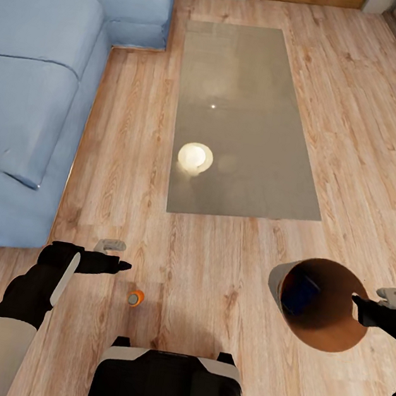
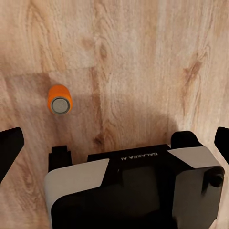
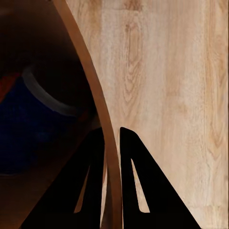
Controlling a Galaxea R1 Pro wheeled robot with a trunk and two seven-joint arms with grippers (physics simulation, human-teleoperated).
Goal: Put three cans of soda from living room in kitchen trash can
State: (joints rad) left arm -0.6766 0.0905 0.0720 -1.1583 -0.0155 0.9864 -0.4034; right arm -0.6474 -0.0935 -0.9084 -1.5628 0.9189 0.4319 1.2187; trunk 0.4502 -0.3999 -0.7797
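1 orange soda can [image 1: 136,297] lies on its side on the wood floor [image 1: 223,279] just ahead of the robot's base [image 1: 169,379], grey top toward the camera, at about 5 o'clock from the left gripper [image 1: 124,266], whose fingers stand wide apart and hold nothing. At 3 o'clock in the head view, the right gripper [image 1: 357,301] is pinched narrow on the rim of the trash can [image 1: 288,273], held tilted above the floor, with a dark blue can [image 1: 301,294] inside; a trace of orange beside it may be another can, though I cannot tell. To do this step well, lower the left gripper over the can, straddle its round body across the axis so it cannot roll, then close gently. Farther off at 12 o'clock sits the glass coffee table [image 1: 247,129], with the blue sofa [image 1: 28,101] at 10 o'clock.
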